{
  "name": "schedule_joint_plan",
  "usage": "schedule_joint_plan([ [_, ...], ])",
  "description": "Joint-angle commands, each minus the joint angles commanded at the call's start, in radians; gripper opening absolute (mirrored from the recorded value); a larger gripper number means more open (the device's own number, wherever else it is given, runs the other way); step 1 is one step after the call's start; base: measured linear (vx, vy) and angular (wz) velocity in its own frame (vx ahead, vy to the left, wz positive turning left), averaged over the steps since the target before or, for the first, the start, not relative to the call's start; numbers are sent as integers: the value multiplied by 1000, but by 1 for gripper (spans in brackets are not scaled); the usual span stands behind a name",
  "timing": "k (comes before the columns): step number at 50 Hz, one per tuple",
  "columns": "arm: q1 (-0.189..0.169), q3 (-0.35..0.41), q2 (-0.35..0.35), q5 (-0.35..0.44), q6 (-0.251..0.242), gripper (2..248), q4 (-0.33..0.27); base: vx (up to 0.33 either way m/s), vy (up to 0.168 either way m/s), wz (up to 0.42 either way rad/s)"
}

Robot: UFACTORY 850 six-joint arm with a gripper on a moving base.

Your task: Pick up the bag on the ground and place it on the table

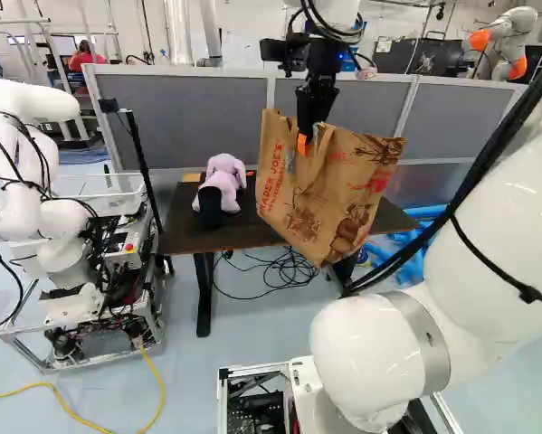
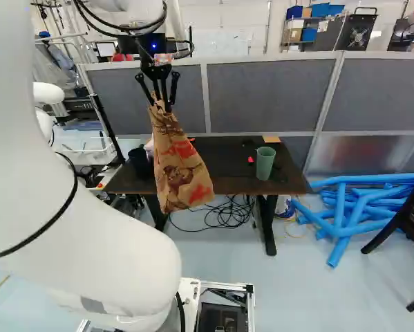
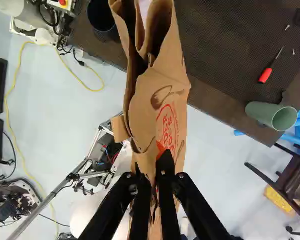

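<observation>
The bag [image 1: 329, 194], of creased brown paper with red print and dark drawings, is held aloft, tilted, its mouth gaping. It hangs below the end effector [image 1: 304, 140], whose fingers, almost closed, pinch its upper edge; its lower part appears before the near edge of the table [image 1: 187, 239], contact indeterminable.

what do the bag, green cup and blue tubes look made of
The bag looks like matt brown paper, going by its crisp creases. The cup seems smooth plastic, with even colour and a thin rim, though glazed ceramic is possible. The tubes are probably foam: thick and evenly blue, though plastic pipe could look similar.
</observation>
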Motion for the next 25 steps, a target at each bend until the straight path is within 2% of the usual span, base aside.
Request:
schedule_joint_plan([
  [25, -1, -30, -34, 0, 0, 21, 0, 0, 0, 0],
])
